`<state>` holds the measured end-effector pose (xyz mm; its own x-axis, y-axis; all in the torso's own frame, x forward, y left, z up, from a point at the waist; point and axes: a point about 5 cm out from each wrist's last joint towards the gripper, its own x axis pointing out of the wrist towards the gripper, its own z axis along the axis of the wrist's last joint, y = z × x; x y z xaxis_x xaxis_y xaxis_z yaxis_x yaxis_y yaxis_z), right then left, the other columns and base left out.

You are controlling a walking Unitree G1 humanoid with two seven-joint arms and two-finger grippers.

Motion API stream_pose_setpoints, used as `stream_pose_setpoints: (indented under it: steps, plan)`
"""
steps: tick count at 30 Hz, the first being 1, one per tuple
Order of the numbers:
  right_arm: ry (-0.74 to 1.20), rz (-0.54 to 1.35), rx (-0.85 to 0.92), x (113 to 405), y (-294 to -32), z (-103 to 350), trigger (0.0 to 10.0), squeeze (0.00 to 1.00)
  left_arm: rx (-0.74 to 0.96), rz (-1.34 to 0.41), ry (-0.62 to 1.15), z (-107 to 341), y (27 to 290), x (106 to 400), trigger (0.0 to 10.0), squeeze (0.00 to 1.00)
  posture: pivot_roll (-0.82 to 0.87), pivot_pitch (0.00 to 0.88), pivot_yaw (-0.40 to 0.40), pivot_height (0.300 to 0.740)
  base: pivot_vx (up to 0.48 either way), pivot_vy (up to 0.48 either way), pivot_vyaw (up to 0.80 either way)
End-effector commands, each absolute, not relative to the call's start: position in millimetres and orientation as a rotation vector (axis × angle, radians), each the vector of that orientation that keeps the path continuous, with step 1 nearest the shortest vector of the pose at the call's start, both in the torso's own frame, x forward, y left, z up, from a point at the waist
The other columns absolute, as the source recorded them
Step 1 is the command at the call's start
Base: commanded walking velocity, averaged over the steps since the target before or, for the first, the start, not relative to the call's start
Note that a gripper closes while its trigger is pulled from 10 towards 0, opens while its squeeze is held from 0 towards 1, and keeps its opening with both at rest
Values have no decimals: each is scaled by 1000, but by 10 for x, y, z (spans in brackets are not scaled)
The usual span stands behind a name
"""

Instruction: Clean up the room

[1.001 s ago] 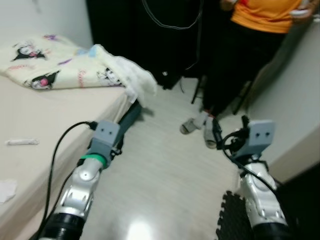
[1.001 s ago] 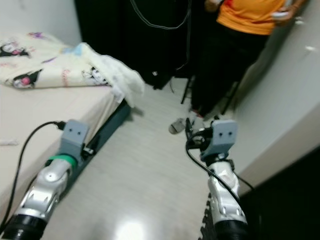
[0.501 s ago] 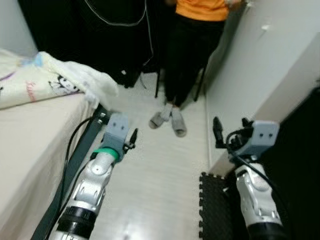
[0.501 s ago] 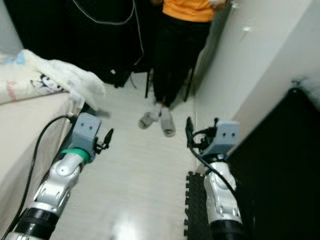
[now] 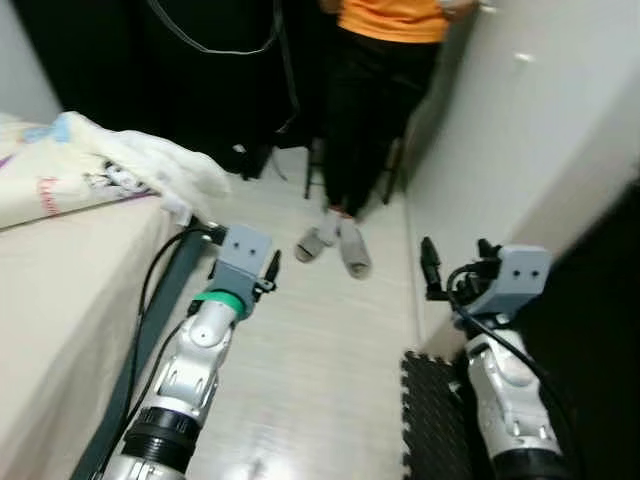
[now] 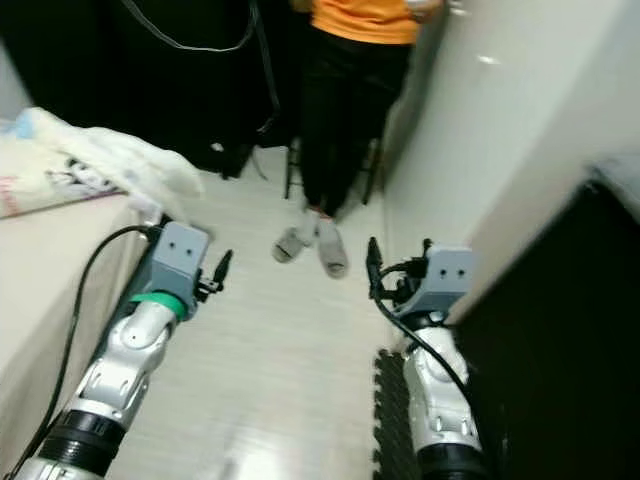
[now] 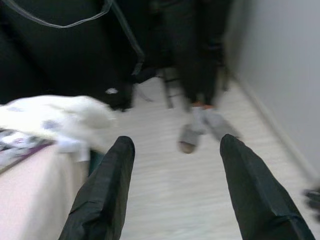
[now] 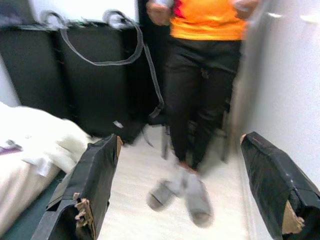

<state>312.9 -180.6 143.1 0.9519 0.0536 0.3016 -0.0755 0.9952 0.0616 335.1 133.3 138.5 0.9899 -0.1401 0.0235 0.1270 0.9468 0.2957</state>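
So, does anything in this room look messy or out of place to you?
Yes: the patterned blanket is bunched up at the corner of the bed, with a white fold spilling over the edge. Both claws, left and right, are open and hold nothing. A person stands ahead on the floor.

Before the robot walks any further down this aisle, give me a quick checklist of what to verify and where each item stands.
1. Path ahead free: not ok. A person in an orange top and black trousers stands in the aisle, grey slippers on the pale floor.
2. Left gripper empty: ok, fingers apart, nothing between them.
3. Right gripper empty: ok, fingers wide apart, nothing held.
4. Left side clearance: cannot tell; the beige bed runs close beside the left arm.
5. Right side footing: cannot tell; a black interlocking foam mat lies by the white wall.
6. Cream printed blanket: ok, bunched on the bed, hanging over its corner.
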Motion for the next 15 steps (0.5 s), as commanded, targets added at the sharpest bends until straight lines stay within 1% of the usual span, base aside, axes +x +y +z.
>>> stream_pose_setpoints:
  steps: [1, 15]
  plan:
    - [-283, 80, 76, 3108, -1767, 1374, 10000, 0, 293, -129, -17, 1312, 1351, 3328, 10000, 0, 16, 63, 7, 740, 465, 0, 0]
    - [-236, 66, 69, 3127, -1800, 1298, 10000, 0, 297, -136, -15, 1265, 1323, 3330, 10000, 0, 11, 49, -2, 740, 465, 0, 0]
